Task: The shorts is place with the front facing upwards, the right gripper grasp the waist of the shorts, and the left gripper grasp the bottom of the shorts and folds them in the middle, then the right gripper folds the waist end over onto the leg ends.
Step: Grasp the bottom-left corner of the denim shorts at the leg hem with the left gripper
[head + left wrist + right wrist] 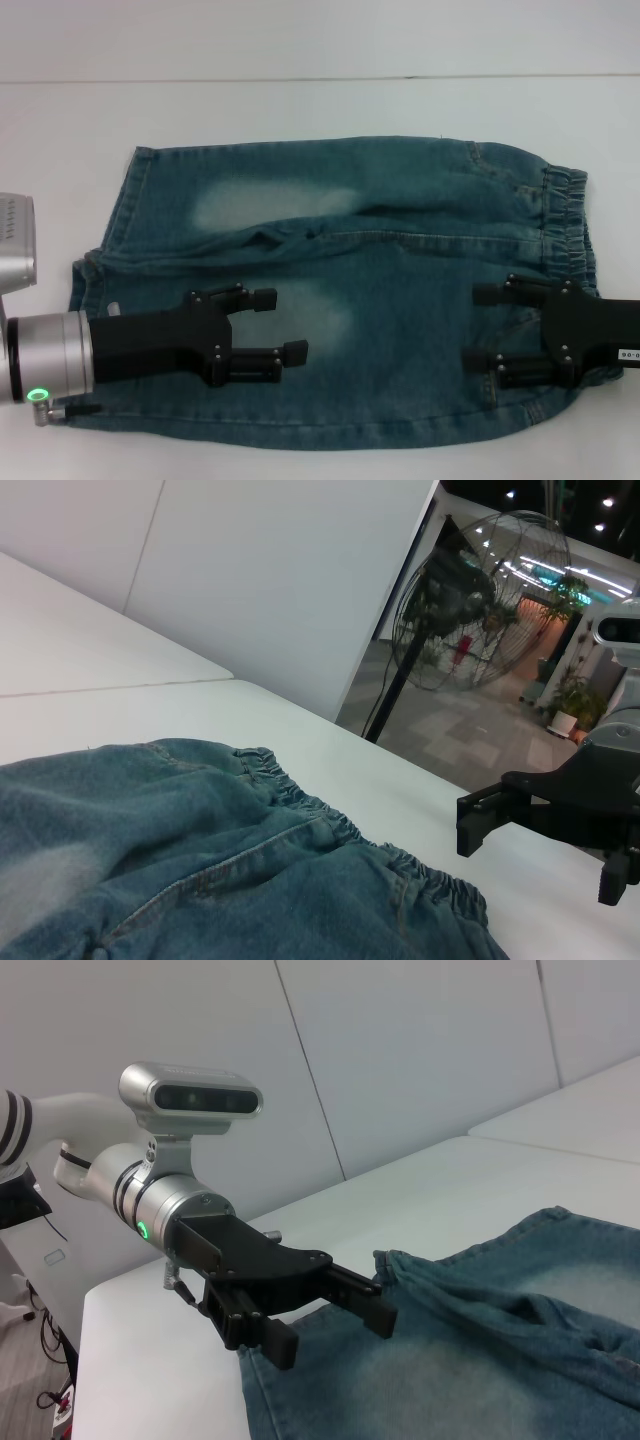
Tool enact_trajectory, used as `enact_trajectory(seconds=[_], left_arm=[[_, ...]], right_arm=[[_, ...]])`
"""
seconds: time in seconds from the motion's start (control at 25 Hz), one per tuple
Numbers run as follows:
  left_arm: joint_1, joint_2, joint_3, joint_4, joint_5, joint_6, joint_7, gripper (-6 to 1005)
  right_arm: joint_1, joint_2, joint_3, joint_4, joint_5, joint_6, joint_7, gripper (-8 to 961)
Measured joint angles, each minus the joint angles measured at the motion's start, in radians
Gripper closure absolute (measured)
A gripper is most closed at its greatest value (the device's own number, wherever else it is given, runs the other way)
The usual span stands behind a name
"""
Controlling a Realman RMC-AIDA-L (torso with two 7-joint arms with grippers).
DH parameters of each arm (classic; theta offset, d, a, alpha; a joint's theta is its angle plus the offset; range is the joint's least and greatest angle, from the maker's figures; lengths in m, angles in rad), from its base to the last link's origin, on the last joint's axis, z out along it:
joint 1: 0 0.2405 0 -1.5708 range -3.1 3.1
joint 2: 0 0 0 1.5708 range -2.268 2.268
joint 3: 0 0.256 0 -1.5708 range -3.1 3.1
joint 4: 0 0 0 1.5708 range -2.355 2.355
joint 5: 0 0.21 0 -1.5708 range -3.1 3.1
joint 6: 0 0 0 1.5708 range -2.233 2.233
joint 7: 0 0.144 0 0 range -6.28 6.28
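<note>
Broadly, at the lower left of the head view the left gripper (pixel 280 325) hangs over the nearer leg of the shorts (pixel 400 300), its fingers (pixel 264 298) spread wide apart and holding nothing. The leg ends (pixel 100 290) lie behind it, at the left edge of the cloth, so it sits inboard of the hems it is meant to take. The shorts lie flat on the white tabletop (pixel 300 110) across the middle of the frame, legs to the left, front up, with a raised crease along the centre seam. At the right, the gathered waist (pixel 570 215) forms the puckered edge. The right gripper (pixel 480 327) hovers over the lower right part, fingers likewise wide open and empty, just inside the waistband.

As I judge it, the denim is soft and limp but fairly thick, so it will drape and sag rather than hold shape. A firm pinch on the doubled hem and on the bunched elastic band should hold best; the flat single layer mid-panel offers little to bite
</note>
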Motion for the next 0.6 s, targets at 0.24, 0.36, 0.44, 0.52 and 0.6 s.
enact_trajectory(seconds=[0.24,0.36,0.44,0.52,0.6], left_arm=[[0.001,0.000,0.000,0.000,0.000,0.001,0.000,77],[0.004,0.000,-0.001,0.000,0.000,0.001,0.000,77],[0.009,0.000,-0.006,0.006,0.000,0.003,-0.002,76],[0.021,0.000,-0.010,0.025,-0.001,0.006,-0.016,76],[0.049,0.000,-0.010,0.063,-0.002,0.012,-0.054,77]], right_arm=[[0.000,0.000,0.001,0.001,0.000,0.001,0.000,7],[0.000,0.000,0.000,0.000,0.000,0.001,0.000,7],[0.000,0.001,0.001,-0.001,0.000,0.001,0.002,6],[-0.003,0.001,0.004,-0.003,0.000,0.001,0.008,6],[-0.006,0.001,0.006,-0.004,0.000,0.002,0.011,6]])
